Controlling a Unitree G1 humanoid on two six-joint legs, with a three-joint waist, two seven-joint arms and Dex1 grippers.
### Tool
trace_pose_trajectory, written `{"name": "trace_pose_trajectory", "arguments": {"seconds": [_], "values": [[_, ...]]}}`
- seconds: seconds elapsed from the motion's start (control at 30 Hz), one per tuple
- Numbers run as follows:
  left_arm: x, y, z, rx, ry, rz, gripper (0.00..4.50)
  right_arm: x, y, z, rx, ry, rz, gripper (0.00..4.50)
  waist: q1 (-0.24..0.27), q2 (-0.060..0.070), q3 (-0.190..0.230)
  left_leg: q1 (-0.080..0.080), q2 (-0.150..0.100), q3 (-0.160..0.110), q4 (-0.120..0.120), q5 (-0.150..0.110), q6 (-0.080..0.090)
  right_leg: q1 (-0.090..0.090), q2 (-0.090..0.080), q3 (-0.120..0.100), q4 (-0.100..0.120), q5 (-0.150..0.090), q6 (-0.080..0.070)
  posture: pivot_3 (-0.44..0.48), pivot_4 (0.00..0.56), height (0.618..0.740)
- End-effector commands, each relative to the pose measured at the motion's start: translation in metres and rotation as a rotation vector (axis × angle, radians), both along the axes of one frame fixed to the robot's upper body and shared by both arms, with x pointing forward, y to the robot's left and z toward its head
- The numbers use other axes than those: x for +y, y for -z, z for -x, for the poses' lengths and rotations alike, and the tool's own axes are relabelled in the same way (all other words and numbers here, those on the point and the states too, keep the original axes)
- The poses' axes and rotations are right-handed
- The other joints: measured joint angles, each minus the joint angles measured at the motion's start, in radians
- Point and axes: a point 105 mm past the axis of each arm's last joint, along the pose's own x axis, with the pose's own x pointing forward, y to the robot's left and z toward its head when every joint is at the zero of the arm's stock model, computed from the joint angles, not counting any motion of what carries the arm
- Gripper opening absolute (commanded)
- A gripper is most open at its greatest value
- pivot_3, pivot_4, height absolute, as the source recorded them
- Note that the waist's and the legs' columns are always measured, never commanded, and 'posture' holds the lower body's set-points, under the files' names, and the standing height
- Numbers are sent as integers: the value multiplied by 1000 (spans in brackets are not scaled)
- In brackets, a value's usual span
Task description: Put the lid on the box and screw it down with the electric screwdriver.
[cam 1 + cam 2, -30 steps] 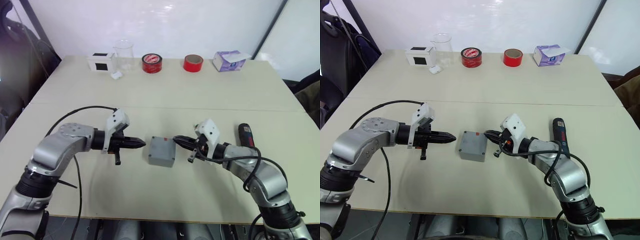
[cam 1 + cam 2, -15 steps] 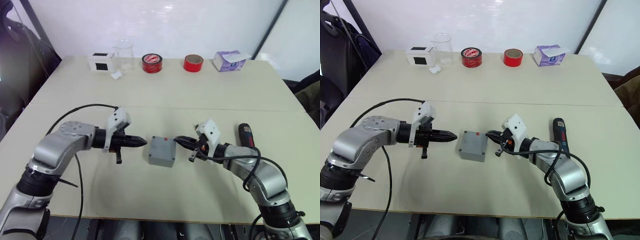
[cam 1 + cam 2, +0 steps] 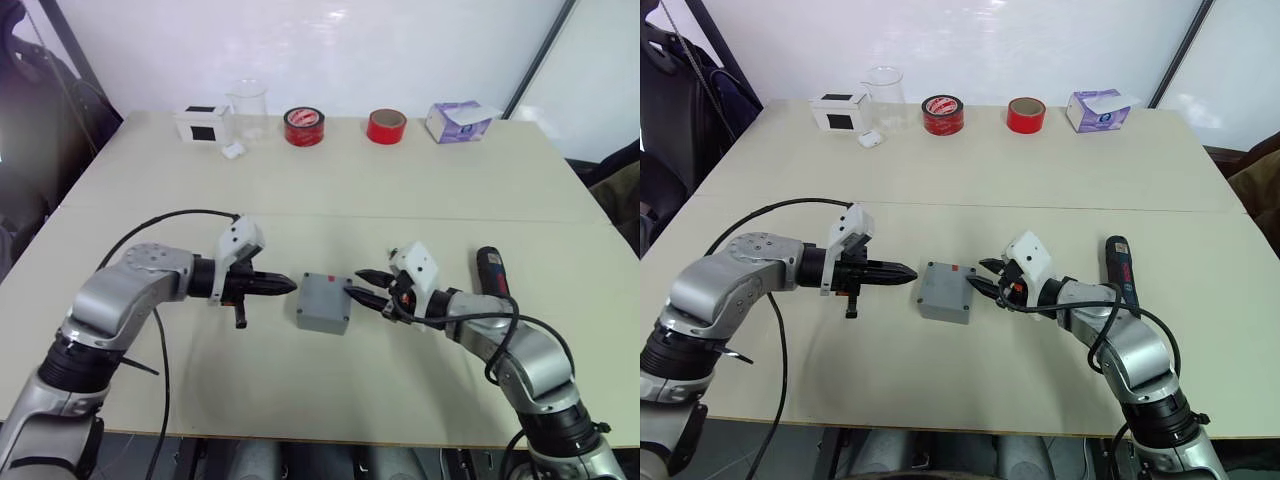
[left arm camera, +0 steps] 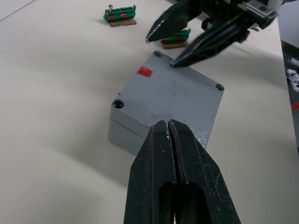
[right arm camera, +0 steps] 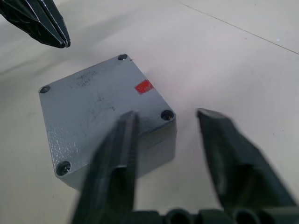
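Now, box (image 3: 323, 303): mid-table, lid (image 4: 180, 95) seated on it, red mark on top.
Left gripper (image 3: 288, 286): just left of box, fingers pressed together.
Right gripper (image 3: 362, 287): at box's right edge, fingers spread.
Screwdriver (image 3: 492, 270): lying right of box, beyond right gripper.

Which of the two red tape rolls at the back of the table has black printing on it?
The left red tape roll, beside the clear beaker; the right roll is plain red.

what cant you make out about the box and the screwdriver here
- Box: inside hidden in both wrist views, lid already sits on it.
- Screws in the lid's corner holes: too dark to tell in both wrist views.
- Screwdriver: tip hidden in the eye views behind the right arm.
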Motion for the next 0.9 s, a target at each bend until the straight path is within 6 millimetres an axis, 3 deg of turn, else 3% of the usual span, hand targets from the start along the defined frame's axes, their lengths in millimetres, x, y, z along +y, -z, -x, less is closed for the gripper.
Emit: {"name": "trace_pose_trajectory", "arguments": {"seconds": [0.03, 0.13, 0.2, 0.33, 0.37, 0.47, 0.6, 0.73, 0.9], "values": [[-10, -19, 2, -73, 34, 51, 0, -10, -20, -3, -42, 35, -18, 3317, 1, 0, 0, 0, 0, 0, 0, 0, 0, 0, 0, 0, 0, 0, 0, 0, 150, 740], [-21, -26, 5, -73, 92, 93, 0, -27, -48, -9, -65, 125, -121, 3317, 1, 0, 0, 0, 0, 0, 0, 0, 0, 0, 0, 0, 0, 0, 0, 0, 150, 740], [-32, -32, 6, -91, 148, 104, 0, -49, -70, -13, -38, 193, -183, 3317, 1, 0, 0, 0, 0, 0, 0, 0, 0, 0, 0, 0, 0, 1, 1, 0, 150, 740], [-50, -41, 16, -135, 267, 106, 0, -88, -98, -12, 58, 283, -148, 4389, 3, 0, 0, 0, 0, 0, 0, 0, 0, 0, -1, 0, 0, 1, 1, 0, 150, 740], [-54, -43, 18, -148, 294, 105, 0, -99, -100, -13, 99, 336, -108, 4456, 2, 0, 0, 0, 0, 0, 0, 0, 0, 0, -1, 0, -1, 1, 1, 0, 150, 740], [-62, -47, 24, -187, 358, 100, 0, -144, -88, -13, 330, 535, 2, 4456, -1, 0, 0, 0, 0, 0, 0, 0, 1, 0, 0, 0, -1, -1, -1, 0, 150, 740], [-72, -46, 30, -240, 424, 84, 0, -191, -67, 9, 549, 682, 172, 4456, 4, 1, 1, -1, 0, 0, -1, 0, 1, 0, -2, 0, -4, -2, -3, 0, 150, 740], [-83, -42, 33, -261, 455, 107, 0, -200, -52, 31, 729, 662, 221, 4456, -6, 2, 0, -2, 0, 1, -1, -1, 2, 0, -1, 2, -9, -1, -3, 0, 150, 740], [-89, -31, 33, -254, 457, 123, 0, -200, -46, 38, 843, 637, 244, 4456, -5, 2, 0, -1, 0, 2, -1, -1, 2, 0, 0, 3, -10, -1, -3, 0, 150, 740]]}}
